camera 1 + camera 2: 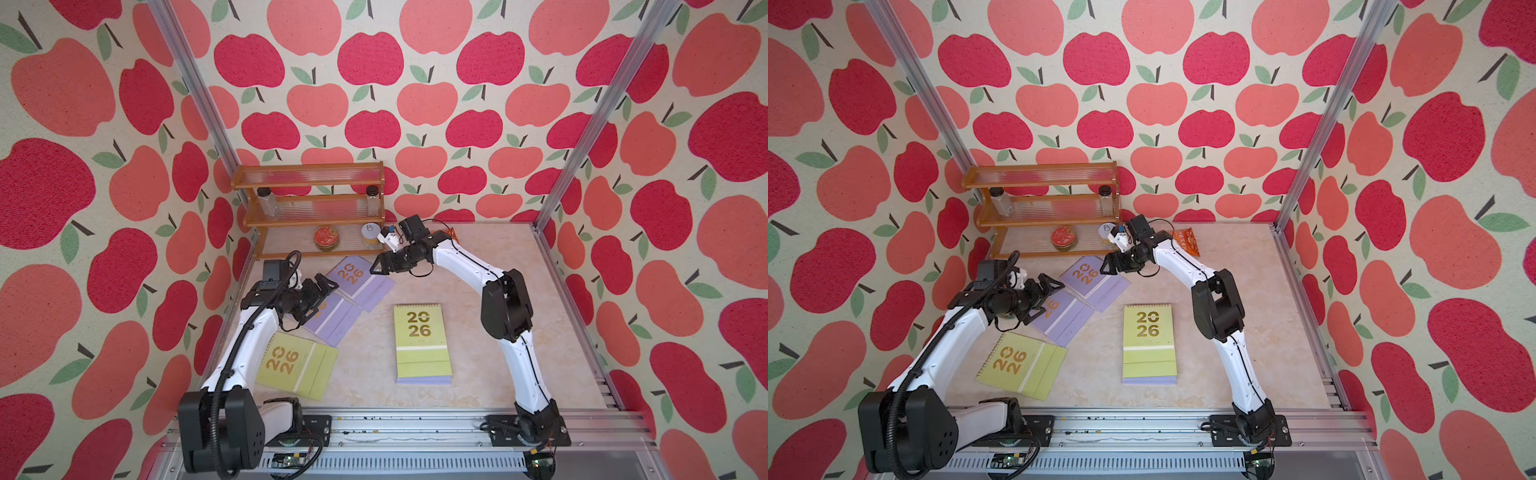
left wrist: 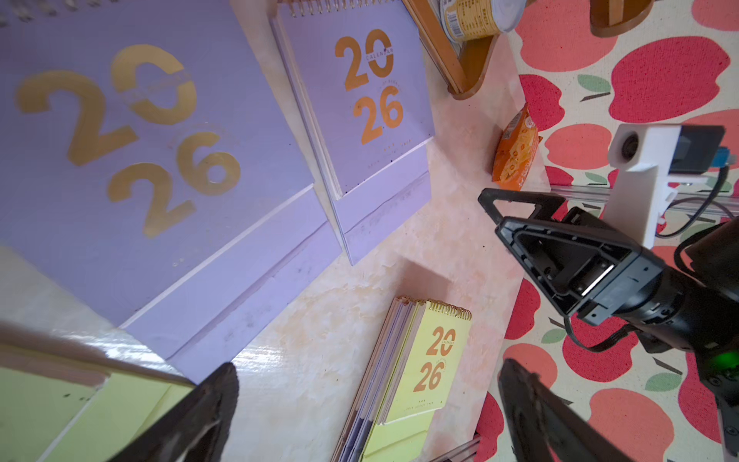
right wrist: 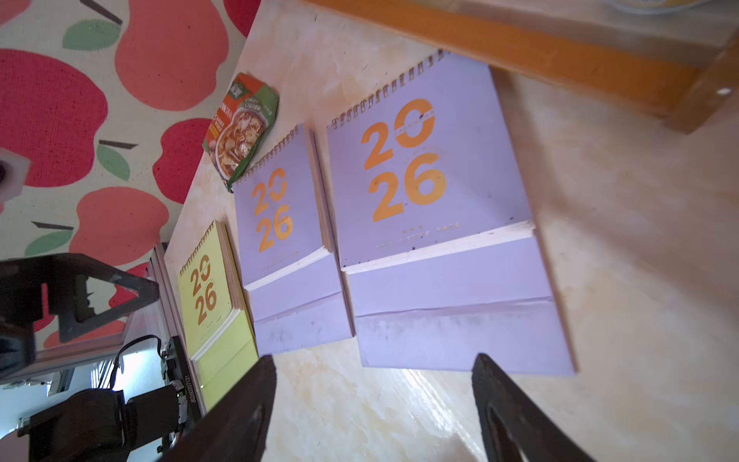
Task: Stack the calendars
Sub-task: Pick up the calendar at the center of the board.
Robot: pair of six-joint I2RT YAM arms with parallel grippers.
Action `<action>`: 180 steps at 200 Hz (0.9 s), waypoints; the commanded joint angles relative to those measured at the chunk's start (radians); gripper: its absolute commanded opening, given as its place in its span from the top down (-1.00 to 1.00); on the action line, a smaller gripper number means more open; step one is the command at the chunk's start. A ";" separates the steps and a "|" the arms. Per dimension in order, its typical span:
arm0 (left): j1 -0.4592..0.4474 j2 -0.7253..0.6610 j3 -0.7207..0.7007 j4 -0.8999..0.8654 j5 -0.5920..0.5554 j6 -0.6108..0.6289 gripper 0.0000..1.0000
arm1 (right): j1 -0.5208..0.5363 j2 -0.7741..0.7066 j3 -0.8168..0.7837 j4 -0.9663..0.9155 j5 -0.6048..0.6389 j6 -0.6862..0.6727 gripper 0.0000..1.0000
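You have matt card covers on the lavender calendars [image 3: 432, 168], with shiny gold-foil 2026 print and wire spirals. Your tabletop [image 3: 600, 240] is smooth, glossy and marble-patterned. The rack [image 1: 307, 176] looks like varnished wood with ribbed clear plastic shelves. The walls [image 1: 436, 104] are coarse woven cloth.

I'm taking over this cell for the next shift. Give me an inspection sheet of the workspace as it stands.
Surface: marbled beige tabletop, no spills seen.
Job's things: stack at centre, topped by a yellow-green calendar; unstacked: loose yellow-green calendar, lavender calendar by the shelf, second lavender calendar next to it.
Clutter: orange snack packet, green snack packet, wooden shelf holding jars and tins.
Grippers: left gripper open, over the second lavender calendar; right gripper open, empty, near the lavender calendar by the shelf.
Cables: black conduit along left arm; thin cable looped at right wrist.
Surroundings: apple-print walls, aluminium frame posts.
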 commanded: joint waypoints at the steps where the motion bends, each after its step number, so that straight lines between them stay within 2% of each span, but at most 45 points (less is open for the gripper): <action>1: -0.045 0.092 0.039 0.130 -0.019 -0.052 -0.99 | -0.026 0.059 0.063 -0.020 -0.028 -0.026 -0.58; 33: -0.092 0.215 0.070 0.191 -0.067 -0.087 -0.99 | -0.044 0.105 0.084 0.006 -0.011 -0.040 -0.58; 75: -0.108 0.341 0.109 0.264 -0.070 -0.119 -0.99 | -0.052 0.152 0.091 0.050 -0.010 -0.040 -0.58; 126: -0.126 0.452 0.187 0.311 -0.059 -0.145 -0.99 | -0.058 0.188 0.087 0.102 -0.016 -0.018 -0.58; 180: -0.133 0.550 0.222 0.315 -0.052 -0.152 -1.00 | -0.058 0.205 0.084 0.117 -0.040 -0.050 -0.58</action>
